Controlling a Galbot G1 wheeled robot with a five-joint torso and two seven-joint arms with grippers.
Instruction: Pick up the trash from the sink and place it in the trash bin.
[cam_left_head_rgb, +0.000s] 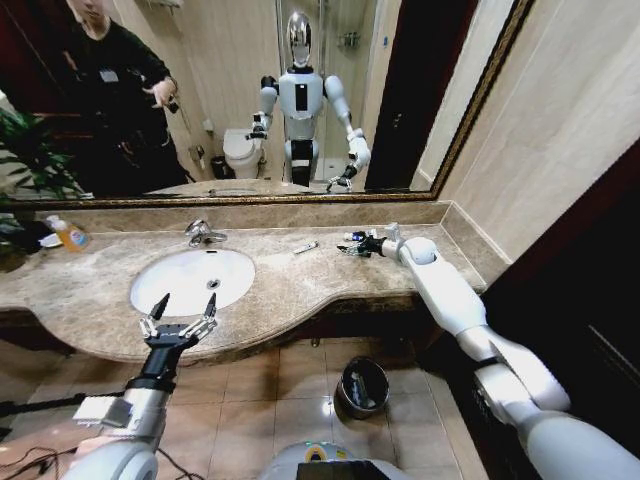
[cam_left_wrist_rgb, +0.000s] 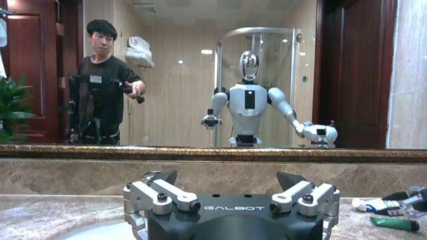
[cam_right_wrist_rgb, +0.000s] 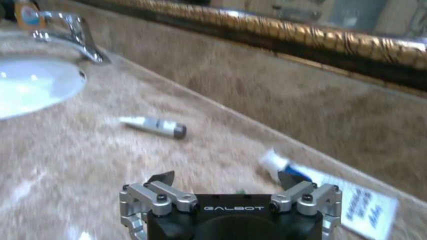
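While nothing is yet binned: right gripper (cam_right_wrist_rgb: 227, 184), jaws spread and empty, low over the marble counter (cam_right_wrist_rgb: 100, 165). Trash just ahead: white tube (cam_right_wrist_rgb: 152, 126), blue-white wrapper (cam_right_wrist_rgb: 283, 165), possibly more. Left gripper (cam_left_head_rgb: 180, 318), spread, before the sink (cam_left_head_rgb: 190, 280). Trash bin (cam_left_head_rgb: 363, 386) on floor, well below.

left arm: raised from the lower left of the head view, with the black wrist angled upward and forward. left tool (cam_left_head_rgb: 184, 305): held at the near edge of the worktop, fingers spread wide apart with dark tips pointing up and away. in the left wrist view the same tool (cam_left_wrist_rgb: 227, 181) is seen with its two jaws parted. right arm: extended far forward in white segments, elbow low, forearm stretched out over the right end of the worktop. right tool (cam_left_head_rgb: 352, 247): held low over the worktop surface; its fingers (cam_right_wrist_rgb: 159, 179) are shown parted.
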